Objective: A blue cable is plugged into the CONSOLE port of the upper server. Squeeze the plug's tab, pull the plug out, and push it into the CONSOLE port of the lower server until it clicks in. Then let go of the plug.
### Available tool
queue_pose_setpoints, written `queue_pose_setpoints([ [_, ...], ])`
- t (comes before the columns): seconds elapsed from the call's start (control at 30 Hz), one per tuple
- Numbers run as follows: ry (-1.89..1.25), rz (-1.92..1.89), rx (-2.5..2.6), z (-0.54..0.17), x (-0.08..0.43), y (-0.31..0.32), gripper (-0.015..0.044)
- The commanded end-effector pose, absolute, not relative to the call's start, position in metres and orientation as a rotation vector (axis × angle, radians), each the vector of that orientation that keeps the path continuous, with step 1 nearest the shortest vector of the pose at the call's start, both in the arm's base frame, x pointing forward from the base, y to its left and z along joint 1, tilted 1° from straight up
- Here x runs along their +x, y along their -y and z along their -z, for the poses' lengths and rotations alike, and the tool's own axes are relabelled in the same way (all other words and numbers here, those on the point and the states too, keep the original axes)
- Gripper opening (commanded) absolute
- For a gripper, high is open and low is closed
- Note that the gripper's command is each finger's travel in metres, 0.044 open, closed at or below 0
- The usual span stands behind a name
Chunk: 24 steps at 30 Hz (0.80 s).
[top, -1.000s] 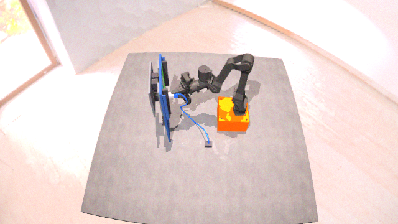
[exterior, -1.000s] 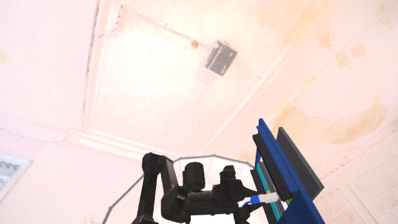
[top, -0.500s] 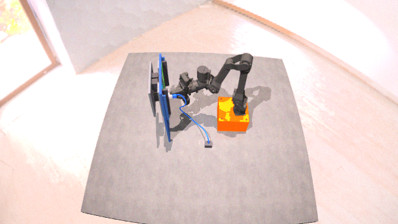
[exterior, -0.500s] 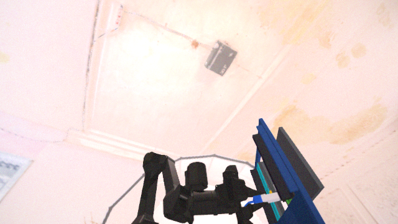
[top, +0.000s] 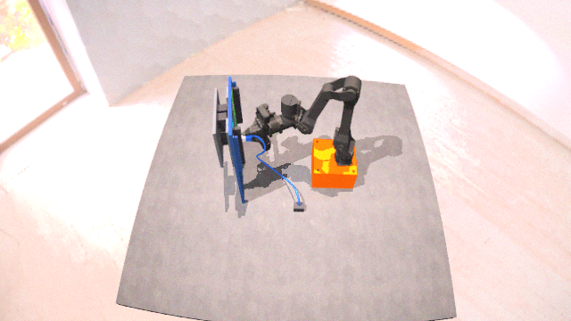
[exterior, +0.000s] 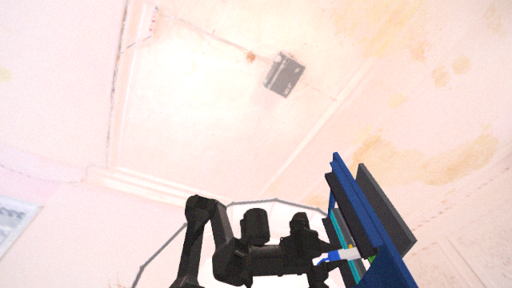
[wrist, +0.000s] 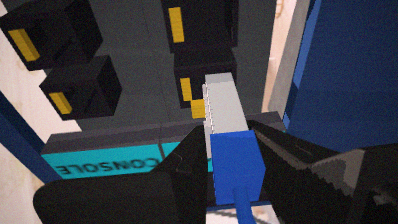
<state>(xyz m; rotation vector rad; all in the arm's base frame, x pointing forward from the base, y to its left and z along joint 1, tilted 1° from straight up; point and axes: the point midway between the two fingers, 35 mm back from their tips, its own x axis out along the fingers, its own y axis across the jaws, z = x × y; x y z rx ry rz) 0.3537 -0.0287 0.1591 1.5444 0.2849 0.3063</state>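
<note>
Visibly, the tool (exterior: 335, 256) (wrist: 224, 130) clamps a blue-bodied plug (exterior: 340, 255) (wrist: 237, 165) with a pale grey front.

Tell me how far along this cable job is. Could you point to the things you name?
Apparently done: the plug (top: 249, 138) (exterior: 334, 255) (wrist: 237, 165) looks pulled out, its clear front (exterior: 350, 254) (wrist: 227, 105) showing outside the sockets (wrist: 206, 61). In hand: the tool (top: 244, 135) (exterior: 337, 254) (wrist: 224, 130) grips it near them; which server, I can't tell. Left: plugging into the lower server, then letting go.

So we've got a blue plug (top: 248, 138) (exterior: 334, 256) (wrist: 237, 167) with a pale, see-through-looking front end, held level off the table, its blue cable (top: 276, 171) (exterior: 321, 262) (wrist: 244, 207) trailing down in a loose bend.
</note>
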Motion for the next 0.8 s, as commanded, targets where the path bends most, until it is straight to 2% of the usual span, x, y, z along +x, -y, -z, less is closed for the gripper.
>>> queue_pose_setpoints([
  [0.0,-0.276,-0.305,1.545,-0.1606,0.3548,0.0296,0.0000],
  [0.77,-0.276,-0.306,1.545,-0.1589,0.3547,0.0284,0.0000],
])
